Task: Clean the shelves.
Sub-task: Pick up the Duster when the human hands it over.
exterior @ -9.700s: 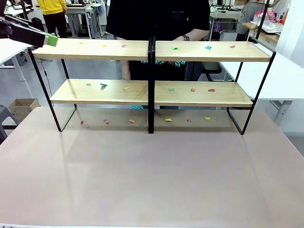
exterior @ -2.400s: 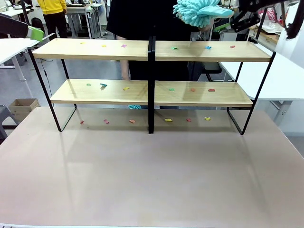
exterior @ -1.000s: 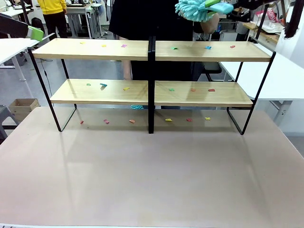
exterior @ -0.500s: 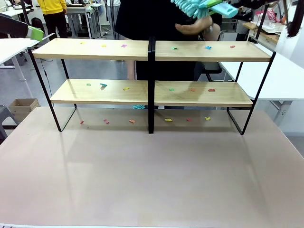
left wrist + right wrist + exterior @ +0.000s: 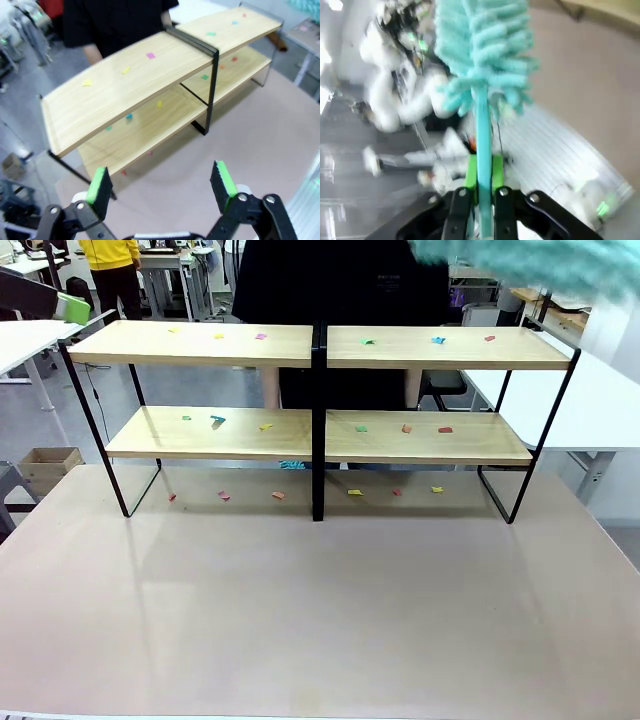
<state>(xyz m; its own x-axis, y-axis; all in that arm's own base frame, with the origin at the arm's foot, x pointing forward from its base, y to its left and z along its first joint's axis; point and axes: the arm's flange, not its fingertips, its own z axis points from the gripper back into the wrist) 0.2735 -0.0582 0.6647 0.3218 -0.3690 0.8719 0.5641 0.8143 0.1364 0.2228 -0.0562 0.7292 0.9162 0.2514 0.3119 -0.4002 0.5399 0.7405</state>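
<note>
Surface: pale table (image 5: 320, 620) in a workshop; a person in black (image 5: 340, 280) stands behind the shelves.
Shelves (image 5: 200, 344): upright at the table's far side, wood boards on a black frame.
Scraps (image 5: 362, 341): small coloured bits on both tiers and on the table beneath the shelves.
Duster (image 5: 482, 45): fluffy teal head, blurred above the shelves' right end.
Right gripper (image 5: 483, 170): clamped on the duster's handle.
Left gripper (image 5: 161, 181): jaws apart, empty, off the shelves' left end.

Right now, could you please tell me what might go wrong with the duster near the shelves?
The duster is blurred with speed near the person behind the shelves; it might hit them. The right end effector pinches only its thin handle, so it could twist.
</note>
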